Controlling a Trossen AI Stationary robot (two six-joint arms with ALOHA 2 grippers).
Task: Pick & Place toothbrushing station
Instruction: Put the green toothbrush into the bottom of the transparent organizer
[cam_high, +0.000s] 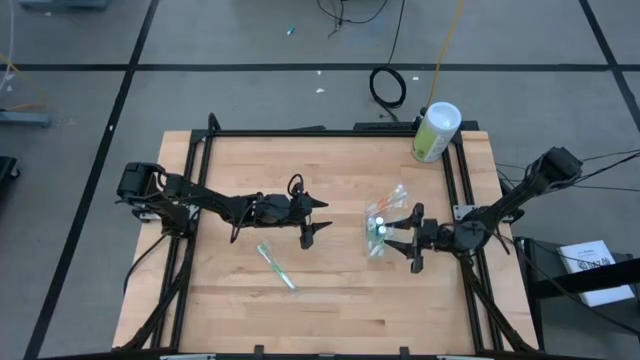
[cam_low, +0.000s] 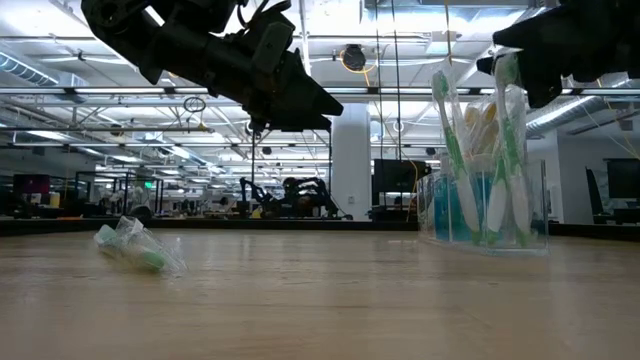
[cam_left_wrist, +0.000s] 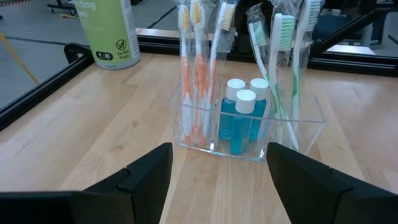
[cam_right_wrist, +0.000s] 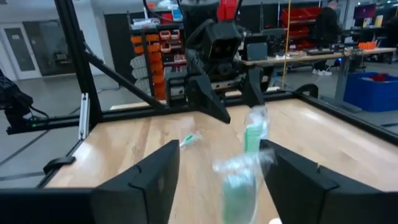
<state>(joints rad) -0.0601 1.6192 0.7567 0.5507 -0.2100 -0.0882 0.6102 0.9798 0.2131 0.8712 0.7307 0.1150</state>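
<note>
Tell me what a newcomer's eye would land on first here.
The clear organizer on the table's right half, packed with upright wrapped toothbrushes and small blue bottles, with the right tool open right at it. Next, a lone wrapped toothbrush lying flat near the middle, below the open left tool.

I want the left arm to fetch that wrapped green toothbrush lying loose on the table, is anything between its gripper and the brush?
Nothing visible. The left gripper hangs open above bare wood, and the wrapped green toothbrush lies alone nearby. The clear plastic cup of brushes stands off under the right gripper.
</note>
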